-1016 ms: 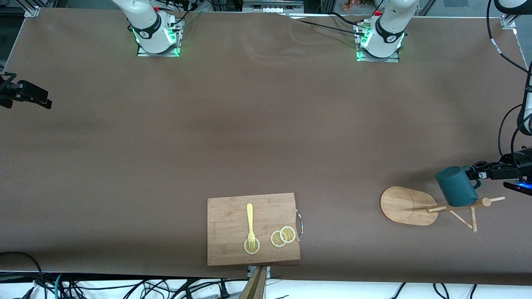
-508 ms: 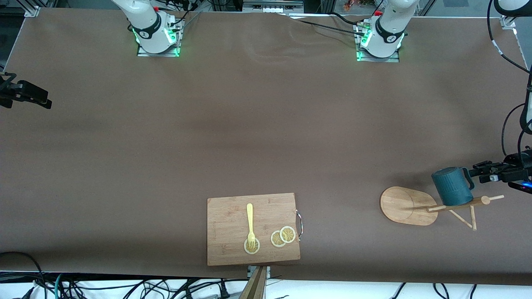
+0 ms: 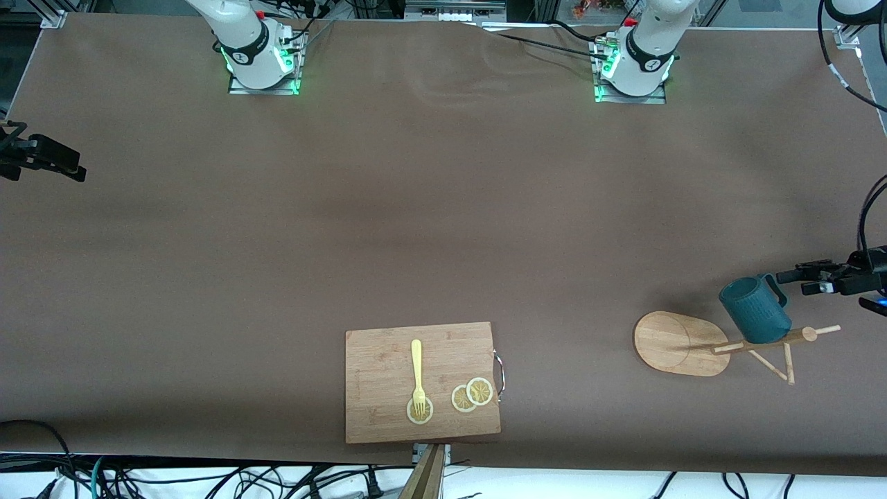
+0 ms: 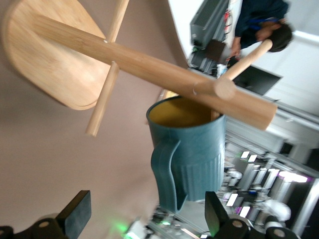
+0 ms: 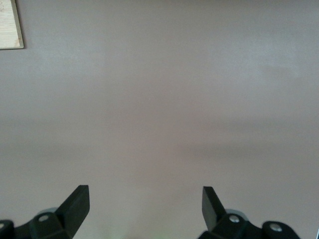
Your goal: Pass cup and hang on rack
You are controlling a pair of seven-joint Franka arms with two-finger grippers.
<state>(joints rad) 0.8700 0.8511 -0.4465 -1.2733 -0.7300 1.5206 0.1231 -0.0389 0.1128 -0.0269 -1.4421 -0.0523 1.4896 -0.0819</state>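
The dark teal ribbed cup (image 3: 754,312) hangs with its mouth over a peg of the bamboo rack (image 3: 762,342), which stands on its oval base (image 3: 675,343) near the left arm's end of the table. My left gripper (image 3: 793,281) is open and empty, a short gap from the cup's handle. In the left wrist view the cup (image 4: 192,149) hangs below the rack's post (image 4: 149,64), and the open left gripper (image 4: 147,211) holds nothing. My right gripper (image 3: 41,158) waits open and empty at the right arm's end of the table, and it shows over bare table in its wrist view (image 5: 144,204).
A rectangular wooden cutting board (image 3: 381,360) lies near the table's front edge, with a yellow fork (image 3: 416,367) and lemon slices (image 3: 472,394) on it. Its corner shows in the right wrist view (image 5: 10,25). Cables hang by the left arm's end.
The left gripper has let go of the cup's handle and drawn back toward the left arm's end of the table. The cup has settled on the rack's peg. The right arm has not moved.
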